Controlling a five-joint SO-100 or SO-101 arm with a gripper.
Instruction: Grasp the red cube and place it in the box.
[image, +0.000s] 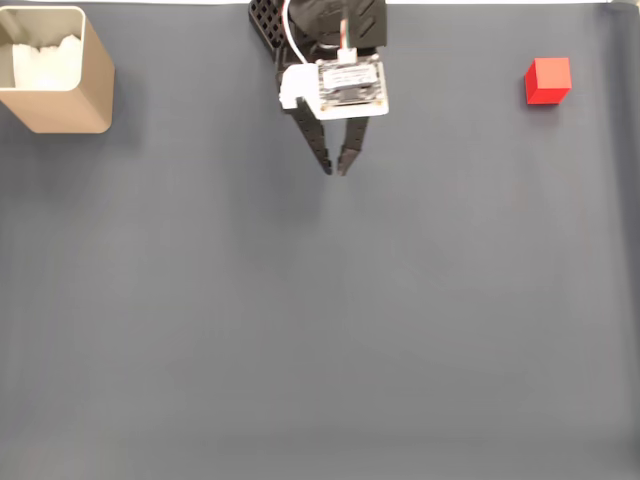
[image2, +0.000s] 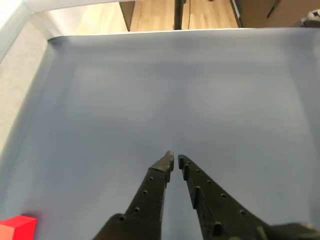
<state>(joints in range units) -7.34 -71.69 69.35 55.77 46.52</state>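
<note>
While the red cube (image: 548, 80) sits alone at the far right of the grey desk (image: 320, 320) in the fixed view, the pincer (image: 335, 168) hangs mid-top, tips nearly pressed together, holding nothing. Box (image: 75, 110) is way off top left.

Indoor tabletop setup: grey mat (image: 320, 330), wooden floor (image2: 150, 15) beyond.

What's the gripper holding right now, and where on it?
Nothing. The gripper has its jaws nearly closed on empty air over the grey mat. The red cube sits far off to the right in the fixed view, and the box far left.
</note>
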